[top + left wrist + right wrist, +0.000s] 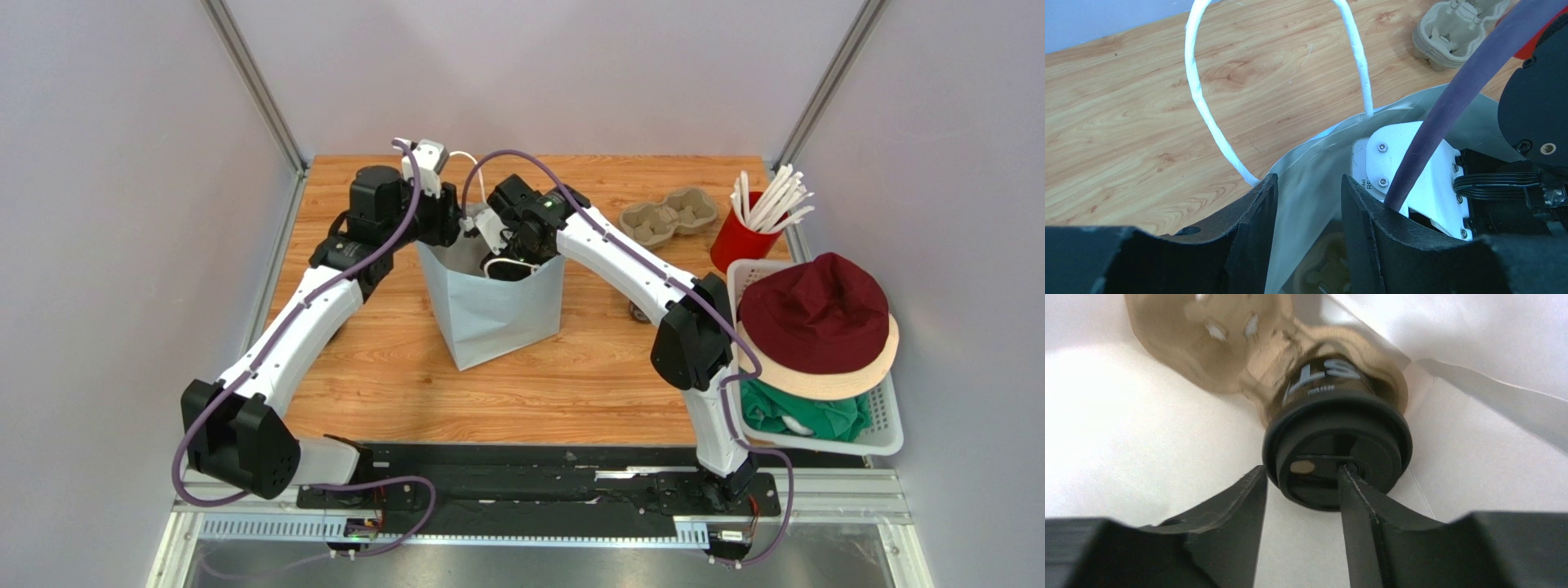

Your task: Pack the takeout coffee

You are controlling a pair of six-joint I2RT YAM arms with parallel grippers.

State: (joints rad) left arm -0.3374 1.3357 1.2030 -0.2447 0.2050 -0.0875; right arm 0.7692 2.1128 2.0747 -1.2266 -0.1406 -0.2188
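— Paper bag [491, 312]: my left tool [1308, 184] sits half-open astride its rim, pinching nothing.
— The coffee cup [1327, 380]?
— Inside, seated in the pulp carrier [1211, 349]. My right tool [1301, 474] gapes empty over its lid [1370, 441]. Probably light, thin-walled, spillable; I'd grip beneath the lid.

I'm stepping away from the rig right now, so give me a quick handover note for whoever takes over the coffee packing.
Hands: left hand open, astride the rim of the paper bag; right hand open inside the bag, over the lid of the coffee cup.
Things: coffee cup sits in a pulp cup carrier inside the bag.
Done: cup is in; no hand grips it.
Left: probably lift the right hand out, then free the rim.
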